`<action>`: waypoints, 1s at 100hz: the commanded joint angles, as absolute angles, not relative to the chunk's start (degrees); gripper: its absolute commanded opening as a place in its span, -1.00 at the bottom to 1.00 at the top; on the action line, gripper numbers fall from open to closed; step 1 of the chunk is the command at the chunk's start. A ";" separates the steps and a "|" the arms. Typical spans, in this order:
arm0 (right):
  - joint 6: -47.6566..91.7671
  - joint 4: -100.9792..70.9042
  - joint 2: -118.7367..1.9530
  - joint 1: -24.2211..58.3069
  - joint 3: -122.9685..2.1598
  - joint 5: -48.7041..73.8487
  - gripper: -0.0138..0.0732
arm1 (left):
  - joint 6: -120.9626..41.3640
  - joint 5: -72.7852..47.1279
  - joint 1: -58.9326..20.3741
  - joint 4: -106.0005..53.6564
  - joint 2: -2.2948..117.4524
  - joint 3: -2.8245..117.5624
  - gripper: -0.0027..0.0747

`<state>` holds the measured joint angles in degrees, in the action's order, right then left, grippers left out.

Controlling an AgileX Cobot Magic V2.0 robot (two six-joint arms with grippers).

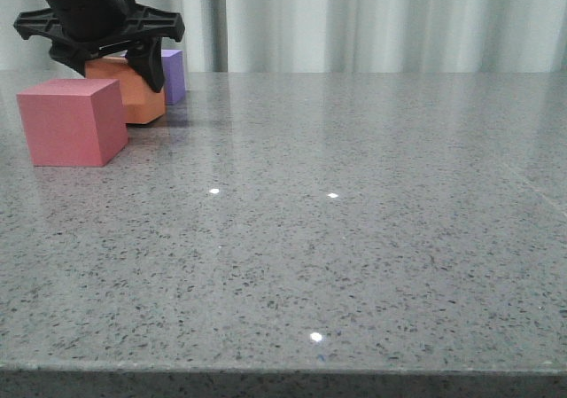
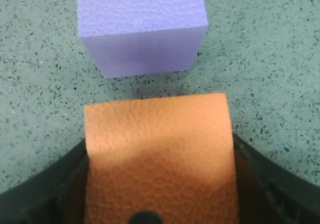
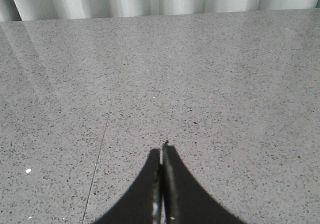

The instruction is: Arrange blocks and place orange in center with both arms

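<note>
At the far left of the table, the orange cube (image 1: pixel 142 98) stands between the pinkish-red cube (image 1: pixel 71 121) in front of it and the purple cube (image 1: pixel 174 75) behind it. My left gripper (image 1: pixel 111 72) comes down over the orange cube with a black finger pressed on each side. In the left wrist view the orange cube (image 2: pixel 157 134) fills the gap of the left gripper (image 2: pixel 159 149), and the purple cube (image 2: pixel 142 29) lies just beyond with a narrow gap. My right gripper (image 3: pixel 163 149) is shut on nothing above bare table and does not show in the front view.
The grey speckled table (image 1: pixel 354 238) runs wide to the right of the cubes. A pale curtain (image 1: pixel 372 17) hangs behind its far edge. The front edge of the table (image 1: pixel 283 370) is near the camera.
</note>
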<state>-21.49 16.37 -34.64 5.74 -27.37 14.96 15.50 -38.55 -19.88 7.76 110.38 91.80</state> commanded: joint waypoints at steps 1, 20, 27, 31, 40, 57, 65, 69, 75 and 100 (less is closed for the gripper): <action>-21.30 17.60 -34.74 5.36 -28.95 10.40 -0.84 | 15.63 -37.45 -19.92 7.43 107.26 93.36 0.09; -21.30 17.60 -34.74 5.36 -28.95 10.40 -0.84 | 15.63 -38.24 -19.92 7.43 107.14 93.36 0.91; -21.30 17.60 -34.74 5.36 -28.95 10.40 -0.84 | 15.63 -38.29 -19.92 7.43 106.74 93.36 0.82; -21.30 17.60 -34.74 5.36 -28.95 10.40 -0.84 | 15.63 -38.38 -19.92 7.43 106.25 93.36 0.76; -21.30 17.60 -34.74 5.36 -28.95 10.40 -0.84 | 15.63 -38.38 -19.92 7.43 104.26 93.36 0.73; -21.30 17.60 -34.74 5.36 -28.95 10.40 -0.84 | 15.63 -38.38 -19.92 7.82 97.96 93.36 0.72; -21.30 17.60 -34.74 5.36 -28.95 10.40 -0.84 | 15.63 -38.55 -19.92 8.73 95.07 93.36 0.72; -21.30 17.60 -34.74 5.36 -28.95 10.40 -0.84 | 15.63 -38.72 -19.92 9.18 93.46 93.11 0.72; -21.30 17.60 -34.74 5.36 -28.95 10.40 -0.84 | 15.63 -37.71 -19.92 10.17 90.99 91.53 0.72; -21.30 17.60 -34.74 5.36 -28.95 10.40 -0.84 | 18.87 -29.52 -18.49 12.35 77.14 75.73 0.72</action>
<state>-21.49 16.37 -34.64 5.74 -27.37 14.96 17.56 -36.08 -19.31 11.38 83.64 79.46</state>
